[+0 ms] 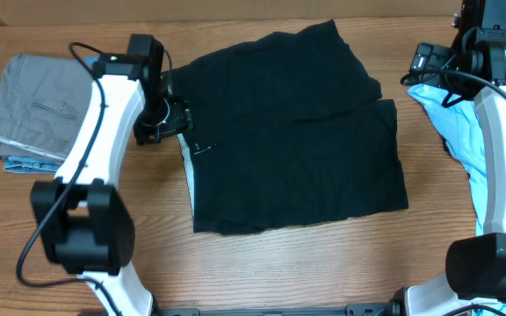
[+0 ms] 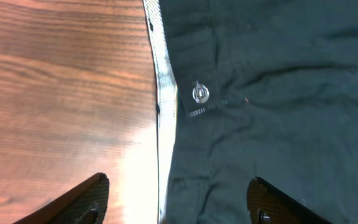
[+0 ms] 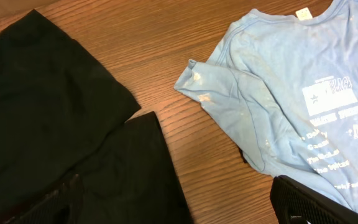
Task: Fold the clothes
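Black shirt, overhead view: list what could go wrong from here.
1. The left gripper hangs open over the left edge of the black shirt; pulling away low could snag the hem.
2. Its layers lie skewed, one corner jutting out at upper right, so the next fold may come out crooked.
3. The light blue T-shirt lies under the right gripper and could get dragged.

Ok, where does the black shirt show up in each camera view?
Overhead: the black shirt lies spread across the centre of the picture.
Left wrist: it fills the right half, with its edge running down the middle.
Right wrist: it takes up the left side, down to the bottom edge.
Shared landmark: the wooden table, bare beside the shirt in all three.
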You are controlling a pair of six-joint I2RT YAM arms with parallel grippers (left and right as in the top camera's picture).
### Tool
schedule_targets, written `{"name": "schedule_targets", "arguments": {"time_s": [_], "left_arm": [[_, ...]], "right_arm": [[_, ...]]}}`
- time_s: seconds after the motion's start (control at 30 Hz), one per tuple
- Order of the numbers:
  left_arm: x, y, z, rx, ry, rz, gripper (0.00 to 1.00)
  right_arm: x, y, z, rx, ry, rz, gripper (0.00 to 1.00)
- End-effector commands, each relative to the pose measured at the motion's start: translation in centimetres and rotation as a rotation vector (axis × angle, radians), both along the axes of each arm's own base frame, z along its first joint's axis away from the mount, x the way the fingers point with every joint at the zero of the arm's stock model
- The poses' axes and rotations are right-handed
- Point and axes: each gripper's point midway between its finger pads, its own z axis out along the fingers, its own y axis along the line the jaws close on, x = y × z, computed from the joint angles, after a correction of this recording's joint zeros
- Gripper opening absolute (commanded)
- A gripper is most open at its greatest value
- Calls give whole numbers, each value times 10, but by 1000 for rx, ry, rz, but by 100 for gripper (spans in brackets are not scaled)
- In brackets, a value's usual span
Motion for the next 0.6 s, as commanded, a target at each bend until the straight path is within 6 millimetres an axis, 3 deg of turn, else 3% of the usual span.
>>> {"name": "schedule_targets", "arguments": {"time_s": [0.0, 0.17, 0.23, 0.3, 0.4, 0.53, 0.57], "left_arm": [[-8, 3, 40, 2, -69, 26, 71], [-40, -4, 91, -7, -153, -2, 71], [-55, -15, 109, -14, -188, -40, 74], [-73, -28, 116, -18, -175, -85, 78], [-96, -42, 105, -9, -89, -141, 84], [-118, -52, 63, 11, 27, -173, 85], [-122, -52, 51, 16, 50, -172, 85]], "right_arm": [[2, -1, 3, -2, -8, 2, 100], [23, 3, 16, 17, -110, 21, 100], [29, 12, 19, 58, -139, 52, 100], [27, 32, 16, 157, -129, 118, 100], [8, 63, 5, 311, -44, 200, 100], [-27, 51, -16, 263, 124, 139, 100], [-37, 50, -20, 268, 167, 112, 92]]}}
